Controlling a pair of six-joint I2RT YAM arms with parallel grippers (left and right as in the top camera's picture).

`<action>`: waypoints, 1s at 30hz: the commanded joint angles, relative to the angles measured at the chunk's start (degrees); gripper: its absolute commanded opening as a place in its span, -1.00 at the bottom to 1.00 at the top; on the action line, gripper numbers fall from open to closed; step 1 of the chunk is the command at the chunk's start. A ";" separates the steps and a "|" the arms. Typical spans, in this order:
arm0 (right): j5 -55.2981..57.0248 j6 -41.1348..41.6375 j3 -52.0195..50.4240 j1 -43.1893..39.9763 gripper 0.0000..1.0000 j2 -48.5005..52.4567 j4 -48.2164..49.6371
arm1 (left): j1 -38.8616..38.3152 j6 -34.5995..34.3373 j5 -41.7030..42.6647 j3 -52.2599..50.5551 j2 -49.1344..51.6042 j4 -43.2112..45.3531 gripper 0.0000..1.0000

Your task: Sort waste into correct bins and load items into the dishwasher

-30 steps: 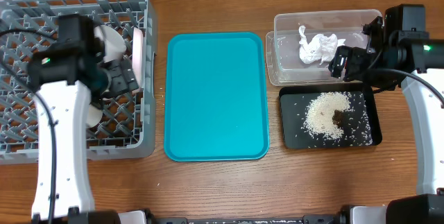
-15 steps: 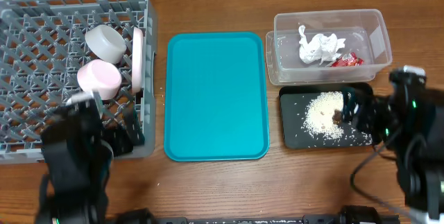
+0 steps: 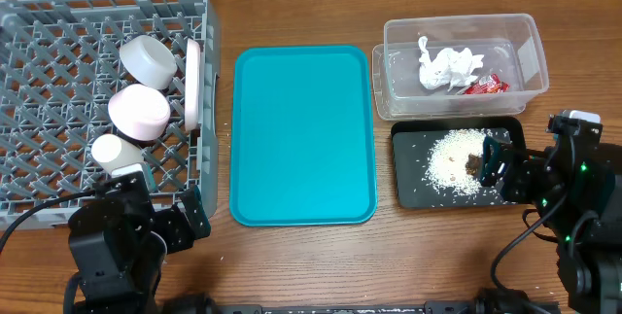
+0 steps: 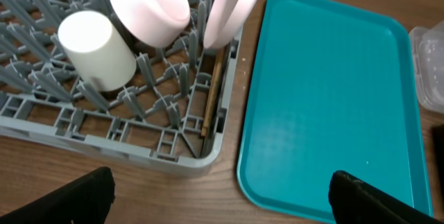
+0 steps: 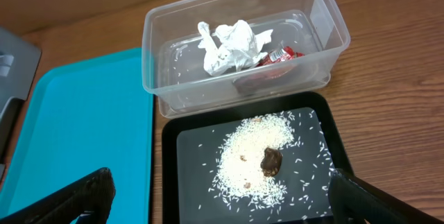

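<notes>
The grey dish rack (image 3: pixel 58 61) at the left holds the grey-green bowl (image 3: pixel 148 58), pink bowl (image 3: pixel 139 112), white cup (image 3: pixel 115 152) and the white plate (image 3: pixel 192 83) standing on edge. In the left wrist view the chopsticks (image 4: pixel 211 92) lie in the rack's corner. The clear tub (image 3: pixel 530 52) holds the tissue (image 3: pixel 447 66) and red wrapper (image 3: pixel 486 86). The black tray (image 3: pixel 413 192) holds rice (image 3: pixel 455 158) and a brown bit (image 3: pixel 473 164). My left gripper (image 3: pixel 180 222) is open and empty just in front of the rack. My right gripper (image 3: pixel 494 168) is open and empty over the black tray's right side.
A teal serving tray (image 3: pixel 302 134) lies between the rack and the bins. Bare wooden table runs along the front edge and at the far right. In the right wrist view the tub (image 5: pixel 333 23) stands directly behind the black tray (image 5: pixel 170 154).
Both arms have pulled back toward the table's front edge, the left from over the rack, the right from over the tub. The cup and red wrapper now show.
</notes>
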 commanded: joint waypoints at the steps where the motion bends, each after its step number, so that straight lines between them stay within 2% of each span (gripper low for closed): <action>1: 0.61 0.15 -0.37 -0.11 1.00 -0.09 -0.04 | 0.22 0.46 0.59 -0.74 -0.28 -0.39 1.00; 10: 0.61 0.15 -0.44 -0.09 1.00 -1.84 -2.58 | 0.22 0.46 0.59 -0.74 -0.28 -0.39 1.00; 13: 0.63 0.13 -0.46 -0.09 1.00 -3.91 -5.01 | 0.22 0.46 0.59 -0.74 -0.28 -0.39 1.00; 16: 0.68 -0.28 -1.38 0.70 1.00 -8.20 -3.10 | 0.22 0.46 0.59 -0.74 -0.28 -0.39 0.99; 23: 0.35 -3.23 -16.63 4.94 1.00 -23.98 14.80 | 0.22 0.46 0.59 -0.74 -0.28 -0.42 0.99; 25: -0.59 -3.21 -25.57 5.97 1.00 -31.56 23.58 | 0.22 0.46 0.59 -0.74 -0.28 -0.42 0.99; 30: -2.03 -3.04 -40.04 6.62 1.00 -41.07 40.76 | 0.22 0.46 0.59 -0.74 -0.26 -0.42 1.00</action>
